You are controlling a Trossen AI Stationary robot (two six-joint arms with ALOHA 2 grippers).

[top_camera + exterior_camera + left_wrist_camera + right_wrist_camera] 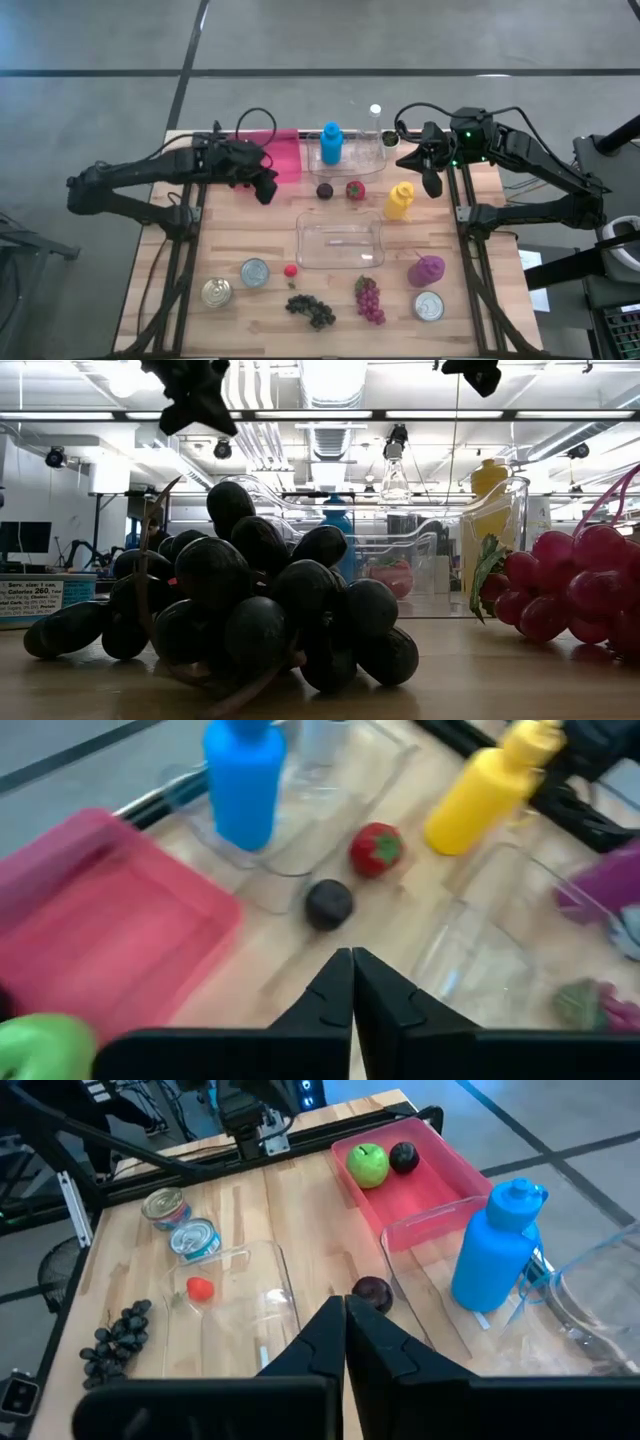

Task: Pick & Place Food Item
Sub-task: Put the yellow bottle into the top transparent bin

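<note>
A dark plum [325, 190] and a red strawberry [354, 189] rest on the wood between a pink bin [285, 155] and a clear container [340, 243]. In the left wrist view the plum [328, 904] and strawberry [377, 849] lie just ahead of the fingers. My left gripper [265, 190] [352, 982] is shut and empty, hovering above the table next to the pink bin, left of the plum. My right gripper [432, 183] [345, 1330] is also shut and empty, above the table's right side, right of a yellow bottle [400, 200]. A green apple [368, 1164] and a second dark fruit [404, 1157] sit in the bin.
A blue bottle [331, 143] stands in a clear tray at the far edge. Near the front lie dark grapes [310, 310], red grapes [368, 298], a small red fruit [291, 270], a purple item [425, 270] and three cans [255, 272] [217, 292] [429, 306].
</note>
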